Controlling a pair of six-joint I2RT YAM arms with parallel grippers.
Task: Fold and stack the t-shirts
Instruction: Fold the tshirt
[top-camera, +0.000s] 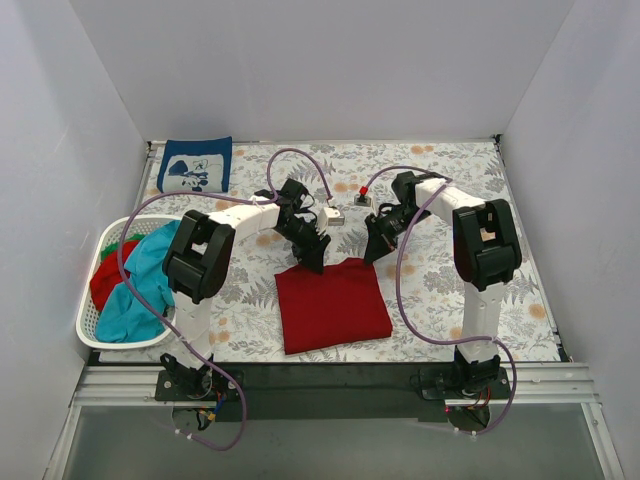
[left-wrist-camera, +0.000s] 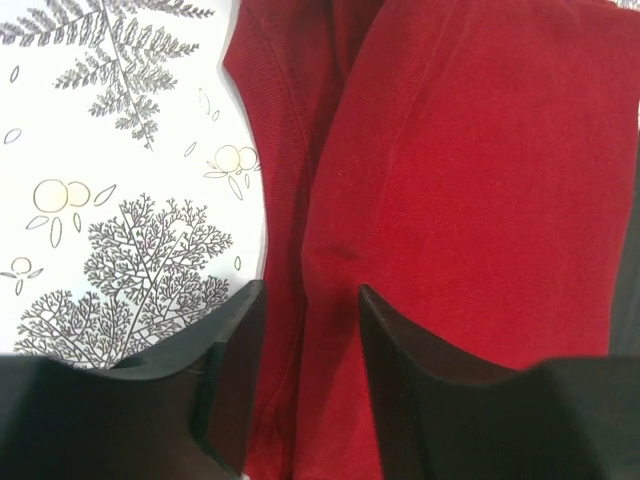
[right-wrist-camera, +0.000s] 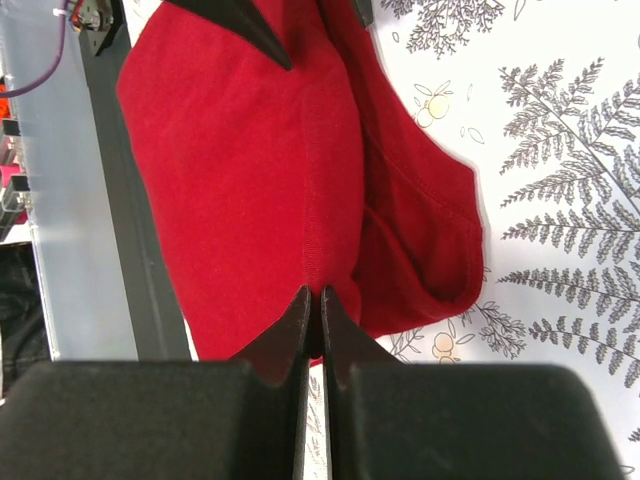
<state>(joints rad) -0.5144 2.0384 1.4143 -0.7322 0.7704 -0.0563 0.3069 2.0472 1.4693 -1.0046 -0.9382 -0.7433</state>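
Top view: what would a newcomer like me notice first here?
A dark red t-shirt lies folded in the near middle, the left gripper open and the right gripper pinching its far edge. At the left, a white basket holds teal cloth and red cloth.

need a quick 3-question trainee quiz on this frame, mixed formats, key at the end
1. True or false: the navy t-shirt lies folded on the tablecloth, outside the laundry basket.
2. Which gripper has its jaws apart? A) left B) right C) both
3. What colour is the t-shirt lying between the arms?
Key: 1 true. 2 A: the left gripper is open over the shirt's edge, and the right gripper is pinching it. 3 the dark red t-shirt.
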